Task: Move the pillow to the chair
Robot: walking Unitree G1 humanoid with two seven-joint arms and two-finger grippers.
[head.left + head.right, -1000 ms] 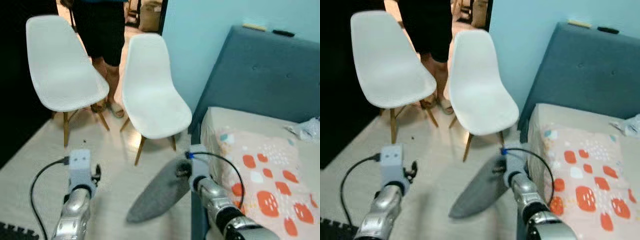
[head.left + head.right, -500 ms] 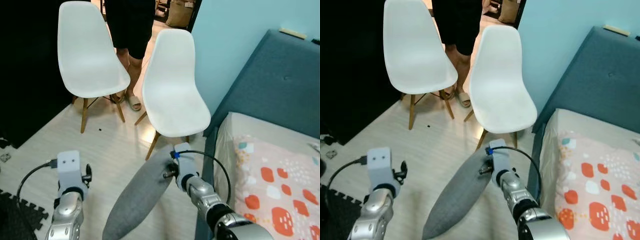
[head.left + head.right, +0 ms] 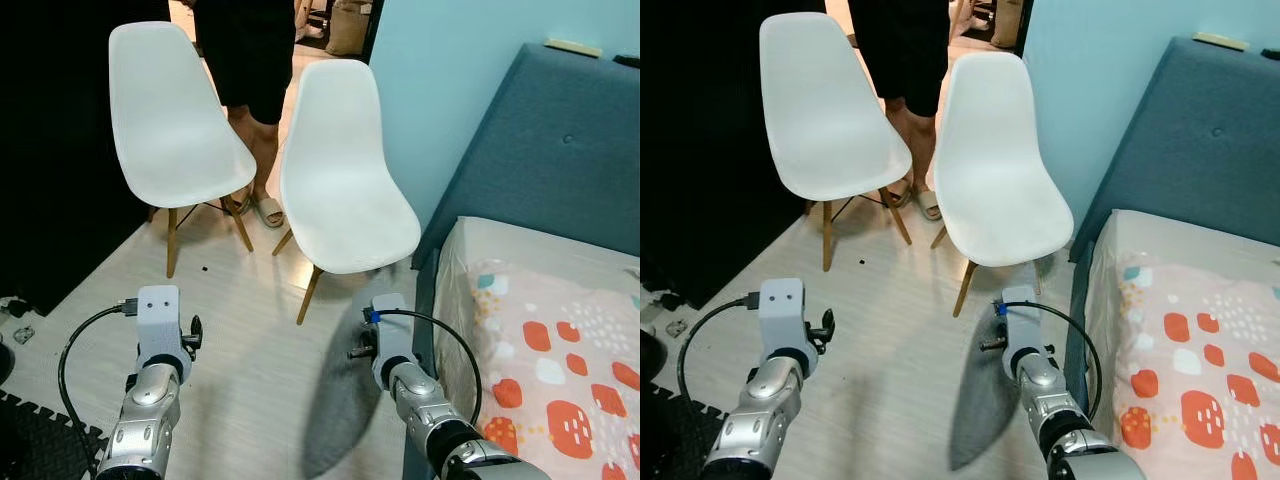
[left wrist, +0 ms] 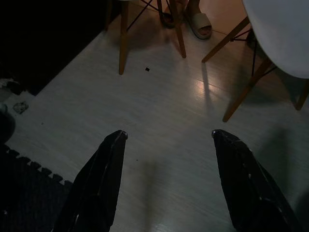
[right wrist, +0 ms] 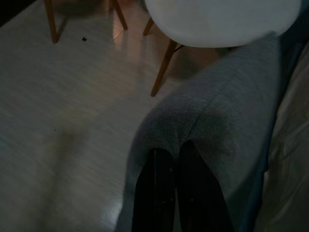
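A: Pillow (image 5: 217, 116)?
B: Grey, knit-looking fabric, long and flattish. Hangs edge-on, pinched at its top edge in the right gripper (image 5: 175, 157), rest drooping below it twd the floor.
A: Chair (image 3: 340, 190)?
B: White moulded shell, wooden legs, upright. Sits just ahead of and above the right gripper; seat bare, pillow's far end near its front edge.

Left gripper (image 4: 166, 181) hung over pale plank floor (image 4: 159, 121), its two black fingers (image 4: 99, 183) spread wide apart, nothing between them. White chair (image 4: 282, 34) seat edge on wooden legs ahead; a person's sandalled foot (image 4: 198, 21) beyond; dark mat (image 4: 24, 183) at one side
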